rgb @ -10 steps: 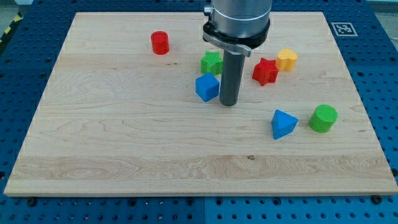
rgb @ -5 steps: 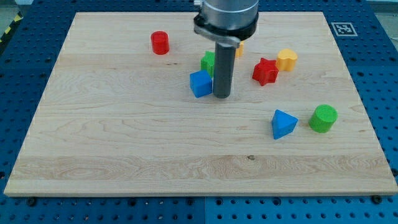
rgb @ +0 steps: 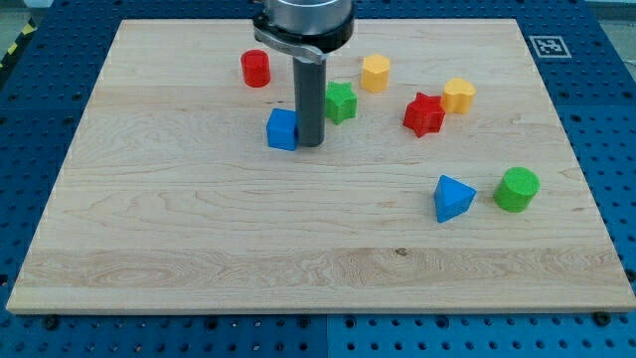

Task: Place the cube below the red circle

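There is no readable writing here: no words, numbers or brand names on the blocks, the arm or the wooden board [rgb: 199, 249]. The one sign is a small black-and-white square marker [rgb: 546, 45], a coded pattern, printed at the view's top-right corner of the board. Its pattern is too small to make out.

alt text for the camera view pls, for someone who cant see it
On a wooden board, my tip sits against the right side of a blue cube, which lies below and right of a red cylinder. To the right are a green star, orange hexagon, red star, yellow block, blue triangle and green cylinder.
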You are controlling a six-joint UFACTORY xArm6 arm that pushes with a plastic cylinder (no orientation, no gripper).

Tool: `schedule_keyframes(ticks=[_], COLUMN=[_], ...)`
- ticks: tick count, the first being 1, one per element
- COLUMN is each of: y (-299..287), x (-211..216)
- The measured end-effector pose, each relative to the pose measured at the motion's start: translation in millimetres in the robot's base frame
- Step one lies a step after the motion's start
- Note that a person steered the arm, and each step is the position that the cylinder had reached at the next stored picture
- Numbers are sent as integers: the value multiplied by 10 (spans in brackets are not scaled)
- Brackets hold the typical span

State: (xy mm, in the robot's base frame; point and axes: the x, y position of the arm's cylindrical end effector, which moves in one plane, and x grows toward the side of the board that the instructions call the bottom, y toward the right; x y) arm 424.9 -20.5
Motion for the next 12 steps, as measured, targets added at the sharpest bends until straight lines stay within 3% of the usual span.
schedule_keyframes(ticks=[6,9,12], y=[-539,-1376,-858], x=[159,110,-54])
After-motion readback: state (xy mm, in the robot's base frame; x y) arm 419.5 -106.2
